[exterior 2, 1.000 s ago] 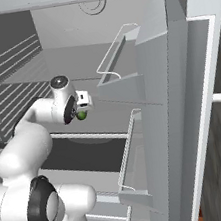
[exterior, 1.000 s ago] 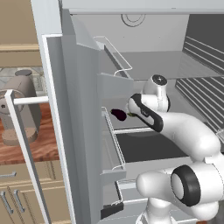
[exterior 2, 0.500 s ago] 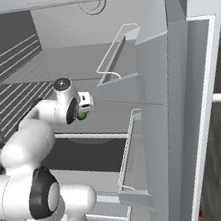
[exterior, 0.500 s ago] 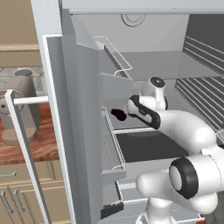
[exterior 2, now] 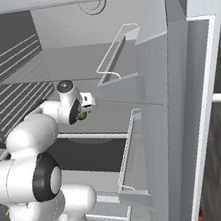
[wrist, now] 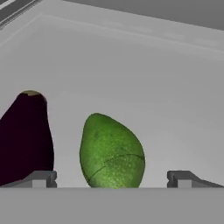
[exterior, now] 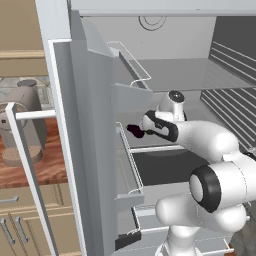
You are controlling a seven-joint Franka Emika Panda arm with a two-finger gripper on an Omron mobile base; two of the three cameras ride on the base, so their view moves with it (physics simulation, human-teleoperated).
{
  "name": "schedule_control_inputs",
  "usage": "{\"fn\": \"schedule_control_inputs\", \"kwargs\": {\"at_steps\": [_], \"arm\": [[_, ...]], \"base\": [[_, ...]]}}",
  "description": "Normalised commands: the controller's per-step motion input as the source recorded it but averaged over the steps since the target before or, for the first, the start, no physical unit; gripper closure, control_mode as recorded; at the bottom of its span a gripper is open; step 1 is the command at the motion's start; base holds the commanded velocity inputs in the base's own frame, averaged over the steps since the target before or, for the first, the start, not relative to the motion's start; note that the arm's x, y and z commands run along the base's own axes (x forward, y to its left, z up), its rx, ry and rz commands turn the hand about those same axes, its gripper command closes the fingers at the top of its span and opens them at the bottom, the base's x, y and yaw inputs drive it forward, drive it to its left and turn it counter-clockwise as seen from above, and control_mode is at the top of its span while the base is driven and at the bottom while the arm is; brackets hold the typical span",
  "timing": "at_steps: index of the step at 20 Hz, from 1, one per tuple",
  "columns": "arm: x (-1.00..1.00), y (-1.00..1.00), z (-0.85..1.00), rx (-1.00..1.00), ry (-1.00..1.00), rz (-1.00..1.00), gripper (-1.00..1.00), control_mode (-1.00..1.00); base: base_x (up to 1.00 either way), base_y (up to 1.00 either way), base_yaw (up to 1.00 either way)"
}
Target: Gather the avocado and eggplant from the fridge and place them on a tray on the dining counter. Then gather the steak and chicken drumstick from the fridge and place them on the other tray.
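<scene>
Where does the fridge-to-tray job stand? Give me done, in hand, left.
Done: the fridge door stands open and the arm has reached onto a shelf. In hand: nothing is gripped; the open gripper has the avocado between its fingertips, with the eggplant beside it. Left: both still sit on the shelf, so every carry remains, steak and drumstick included.

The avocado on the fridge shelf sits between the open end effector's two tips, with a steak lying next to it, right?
Not quite: beside the avocado lies a dark purple eggplant, not a steak, as the hand view shows. The rest holds: the avocado sits between the open end effector's tips.
</scene>
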Motion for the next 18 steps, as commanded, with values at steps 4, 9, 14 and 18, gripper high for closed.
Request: {"fn": "schedule_control_inputs", "kwargs": {"at_steps": [4,9,14,18], "arm": [[0.11,0.0,-0.18,0.0,0.0,0.0,-1.0,-1.0],[0.1,0.0,-0.1,0.0,0.0,0.01,-1.0,-1.0],[0.17,0.0,-0.03,0.0,0.0,0.01,-1.0,-1.0],[0.1,0.0,-0.12,0.0,0.0,0.01,-1.0,-1.0]], "base": [[0.0,0.0,0.0],[0.0,0.0,0.0],[0.0,0.0,0.0],[0.0,0.0,0.0]]}}
